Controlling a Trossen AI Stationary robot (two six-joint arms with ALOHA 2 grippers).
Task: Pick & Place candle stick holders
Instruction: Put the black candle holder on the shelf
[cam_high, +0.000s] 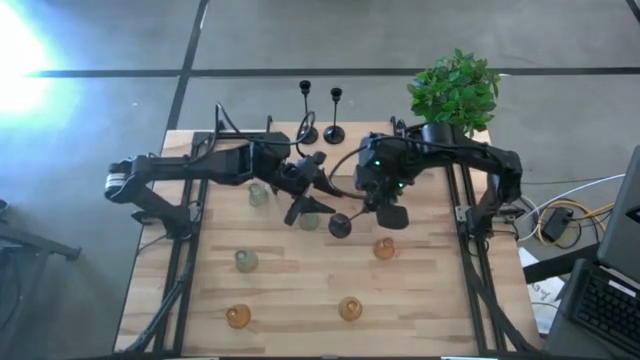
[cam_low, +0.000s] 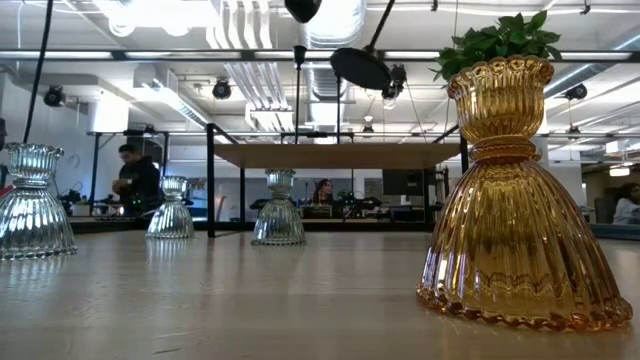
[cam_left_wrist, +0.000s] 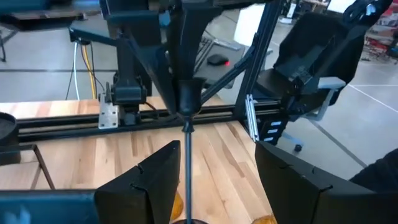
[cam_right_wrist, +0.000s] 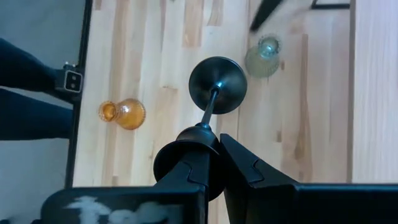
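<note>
Near the middle of the high view, the right pincer (cam_high: 385, 205) is clamped on the top end of a black candlestick (cam_right_wrist: 217, 85), held off the surface (cam_high: 290, 290) with its round base pointing down. The left pincer (cam_high: 305, 195) stands part open just short of the stem (cam_left_wrist: 186, 168). Risk: both pincers crowd one thin stem, so a clash could tilt or drop it.
</note>
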